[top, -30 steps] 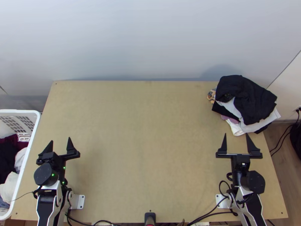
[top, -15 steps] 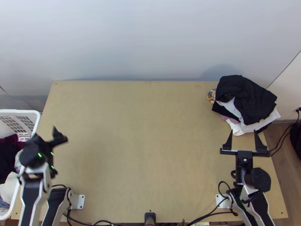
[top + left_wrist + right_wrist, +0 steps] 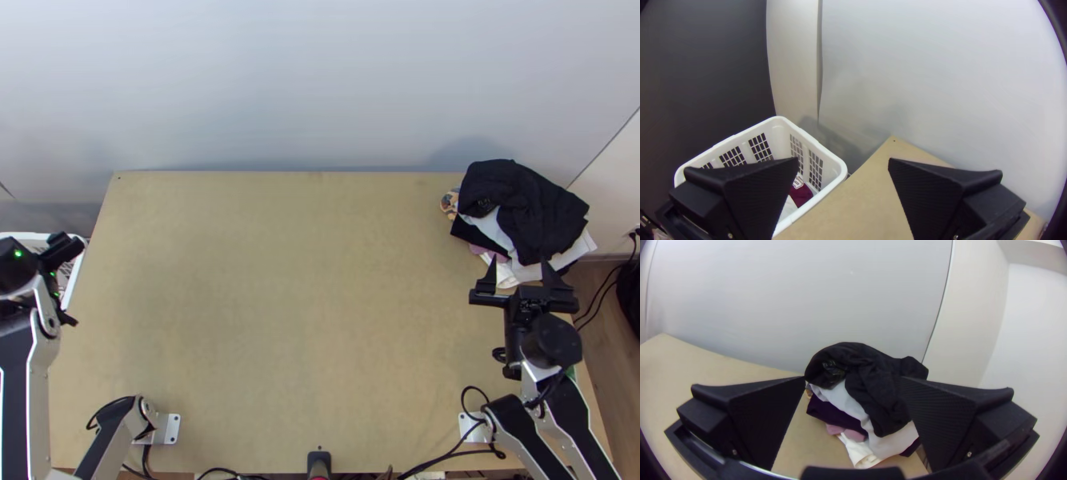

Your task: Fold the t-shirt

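From where I stand, the left gripper (image 3: 58,254) is out at the table's (image 3: 304,304) left side, over the white laundry basket (image 3: 780,118), its two black fingers wide apart with nothing between them; down in the basket I can make out a maroon cloth (image 3: 801,194) with a pale print on it, and a white cloth (image 3: 788,208) next to it; the right gripper (image 3: 518,259) is by the near side of the clothes pile (image 3: 502,232) in the table's far right corner, its fingers spread too and clamped on nothing; a black garment (image 3: 520,212) lies loosely bunched on top of that pile, with a pale grey cloth (image 3: 844,400), a dark purple one (image 3: 829,411), a mauve one (image 3: 849,432) and a white one (image 3: 855,453) poking out beneath; as for the t-shirt, I can't tell which of these pieces it is, whether in the basket or on the pile.
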Robot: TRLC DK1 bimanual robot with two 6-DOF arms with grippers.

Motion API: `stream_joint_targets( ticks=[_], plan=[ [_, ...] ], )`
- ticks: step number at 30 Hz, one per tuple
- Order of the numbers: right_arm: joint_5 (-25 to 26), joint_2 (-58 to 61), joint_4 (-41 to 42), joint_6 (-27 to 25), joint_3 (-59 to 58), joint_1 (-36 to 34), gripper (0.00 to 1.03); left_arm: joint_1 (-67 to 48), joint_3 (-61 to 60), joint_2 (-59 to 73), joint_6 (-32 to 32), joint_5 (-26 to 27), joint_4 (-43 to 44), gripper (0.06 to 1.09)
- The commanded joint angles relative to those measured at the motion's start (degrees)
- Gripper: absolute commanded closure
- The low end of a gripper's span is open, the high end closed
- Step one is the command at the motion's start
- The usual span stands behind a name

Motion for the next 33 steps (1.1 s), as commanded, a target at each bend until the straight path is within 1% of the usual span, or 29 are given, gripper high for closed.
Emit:
stream_joint_targets(
  ticks=[1,5,8,10,12,15,17,21,26,33],
  plan=[
    [0.64,0.53,0.5,2.74,-3.49,0.25,0.04,3.09,3.25,2.13,-2.37,2.08,-1.98,0.1],
    [0.82,0.44,-0.73,2.74,-4.19,0.07,0.04,2.56,1.67,3.45,-4.92,2.26,-5.05,0.1],
    [0.82,0.7,-1.87,2.74,-2.7,-0.37,0.04,3.8,0.35,5.82,-4.74,2.26,-4.09,0.1],
    [0.82,0.88,-3.37,2.74,-1.47,-0.54,0.04,6.78,0.08,8.63,-4.13,2.43,-1.8,0.11],
    [0.82,0.79,-4.42,2.74,-0.85,-0.54,0.04,11.09,0.26,11.97,-4.13,4.63,0.66,0.11],
    [0.82,0.62,-5.04,2.65,-0.76,-0.46,0.04,17.51,-0.53,16.81,-4.57,9.64,4.88,0.11],
    [0.91,0.88,-4.6,2.48,-1.29,-0.54,0.04,21.29,-1.41,20.41,-4.65,10.78,8.66,0.11],
    [0.99,1.93,-4.07,3.09,-1.38,-1.34,0.04,29.11,-0.18,29.29,-5.09,10.78,13.23,0.11],
    [0.99,3.25,-4.6,3.18,-0.76,-1.69,0.04,37.63,4.04,39.04,-7.03,11.13,13.4,0.11],
    [0.99,7.47,-4.69,3.18,2.05,-1.69,0.04,44.66,9.31,51.09,-10.19,11.05,13.14,0.11]
  ],
)
